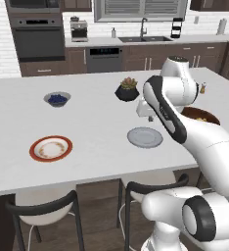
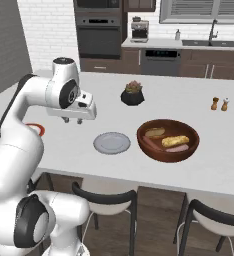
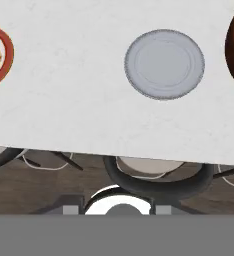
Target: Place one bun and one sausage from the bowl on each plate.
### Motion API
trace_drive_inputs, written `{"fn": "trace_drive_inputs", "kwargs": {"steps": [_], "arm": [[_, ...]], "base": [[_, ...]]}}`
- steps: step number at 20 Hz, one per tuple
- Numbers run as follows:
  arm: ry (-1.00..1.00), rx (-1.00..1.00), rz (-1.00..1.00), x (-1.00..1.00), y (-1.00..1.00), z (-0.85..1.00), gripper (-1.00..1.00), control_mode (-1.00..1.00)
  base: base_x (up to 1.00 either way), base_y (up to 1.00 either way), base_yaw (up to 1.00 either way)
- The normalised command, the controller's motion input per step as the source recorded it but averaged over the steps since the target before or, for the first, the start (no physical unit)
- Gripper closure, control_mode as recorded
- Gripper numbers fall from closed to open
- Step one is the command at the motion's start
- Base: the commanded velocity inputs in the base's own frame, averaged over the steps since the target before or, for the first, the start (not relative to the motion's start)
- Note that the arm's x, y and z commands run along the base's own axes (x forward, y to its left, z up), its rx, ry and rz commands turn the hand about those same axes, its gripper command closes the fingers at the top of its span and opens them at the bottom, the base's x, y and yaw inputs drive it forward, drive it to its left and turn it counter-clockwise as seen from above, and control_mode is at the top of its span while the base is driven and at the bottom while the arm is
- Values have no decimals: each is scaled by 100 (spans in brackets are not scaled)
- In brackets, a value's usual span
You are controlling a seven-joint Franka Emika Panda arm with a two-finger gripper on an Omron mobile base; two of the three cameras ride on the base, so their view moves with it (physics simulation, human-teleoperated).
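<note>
Both plates, grey (image 2: pixel 112 143) and red-rimmed (image 1: pixel 51 148), are bare; the pincer (image 2: pixel 72 120) is open and empty, and food may be dropped short if carried loosely from the bowl (image 2: pixel 167 140).

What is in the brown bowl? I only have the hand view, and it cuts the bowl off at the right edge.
Observer: The right base view shows the bowl holding two buns and at least one pinkish sausage.
Operator: Is the red-rimmed plate bare? I only see part of it.
Observer: Yes. The left base view shows the whole red-rimmed plate, with no bun or sausage on it.
Operator: What else is on the counter, further back?
Observer: A black plant pot, a small blue-grey bowl of berries, and two small shakers beyond the bowl.
</note>
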Motion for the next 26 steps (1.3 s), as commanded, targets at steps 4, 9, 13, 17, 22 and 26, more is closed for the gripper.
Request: {"fn": "trace_drive_inputs", "kwargs": {"steps": [4, 9, 13, 17, 22, 26], "arm": [[-1, 8, -14, -11, -53, 0, -100, -100], [-5, 17, -40, -4, -100, 0, -100, -100], [10, 9, -53, 7, -100, -3, -100, -100], [19, 3, -54, 18, -100, -16, -100, -100], [18, 0, -50, 42, -100, -41, -100, -100], [10, 6, -52, 77, -100, -66, -100, -100]], "base": [[0, 0, 0], [0, 0, 0], [0, 0, 0], [0, 0, 0], [0, 0, 0], [0, 0, 0]]}}
